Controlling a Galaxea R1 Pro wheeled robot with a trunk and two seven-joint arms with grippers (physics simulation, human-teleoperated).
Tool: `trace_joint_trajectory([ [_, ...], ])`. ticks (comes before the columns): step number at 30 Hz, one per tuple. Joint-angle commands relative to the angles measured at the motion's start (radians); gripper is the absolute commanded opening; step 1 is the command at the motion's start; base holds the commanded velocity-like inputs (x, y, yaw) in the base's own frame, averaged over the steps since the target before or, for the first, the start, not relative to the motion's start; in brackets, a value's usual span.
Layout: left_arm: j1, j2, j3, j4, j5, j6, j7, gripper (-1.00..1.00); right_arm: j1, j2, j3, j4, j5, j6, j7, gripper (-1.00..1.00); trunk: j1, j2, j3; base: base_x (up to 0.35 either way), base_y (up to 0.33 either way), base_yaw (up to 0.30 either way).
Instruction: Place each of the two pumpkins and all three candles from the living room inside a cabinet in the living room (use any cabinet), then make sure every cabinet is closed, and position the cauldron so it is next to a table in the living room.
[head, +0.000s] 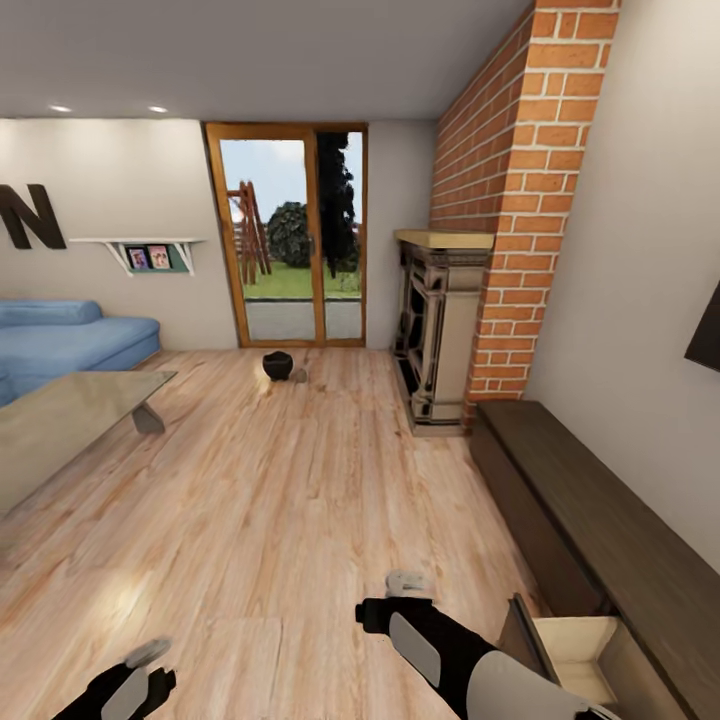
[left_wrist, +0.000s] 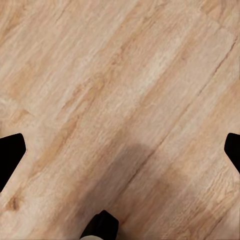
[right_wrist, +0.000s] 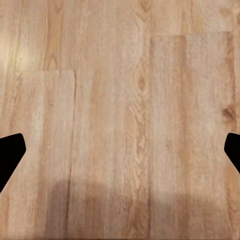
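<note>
While the cauldron (head: 277, 365) sits on the wood floor (head: 280, 500) far ahead by the glass door (head: 290, 240), one candle (head: 299, 376) lies just beside it. What the black pot holds cannot be told. Along the right wall runs the cabinet (head: 600, 530), its nearest drawer (head: 575, 650) pulled out, the visible part of its beige inside bare. Both the left pincer (left_wrist: 120, 150) and right pincer (right_wrist: 120, 150) hang spread wide over bare planks, gripping nothing.
</note>
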Motion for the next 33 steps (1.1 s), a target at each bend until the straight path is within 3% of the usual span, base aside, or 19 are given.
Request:
trace_joint_trajectory([
  [1,0.0,0.0,-0.004,0.001,0.008,-0.006,0.006,1.0,0.003,-0.001,0.008,-0.002,-0.006,0.002,-0.007,1.0,0.0,-0.001,-0.001,-0.002,0.021,0.288],
  [13,0.0,-0.003,-0.006,0.025,0.005,-0.06,0.005,1.0,0.018,-0.001,0.008,-0.002,-0.005,-0.009,-0.004,1.0,0.0,-0.001,-0.001,0.036,0.003,0.288],
  [22,0.0,-0.022,-0.084,0.047,0.005,-0.115,0.005,1.0,0.024,-0.001,0.008,-0.001,-0.007,-0.04,-0.003,1.0,0.0,-0.001,-0.001,0.236,0.0,0.288],
  [26,0.0,-0.038,-0.092,0.051,0.005,-0.151,0.006,1.0,0.025,-0.001,0.008,-0.001,-0.009,-0.05,-0.004,1.0,0.0,-0.001,-0.001,0.033,-0.001,0.288],
  [33,0.0,-0.041,-0.095,0.052,0.005,-0.162,0.005,1.0,0.025,-0.001,0.008,0.001,-0.011,-0.08,-0.004,1.0,0.0,-0.001,-0.001,0.154,-0.15,0.184],
])
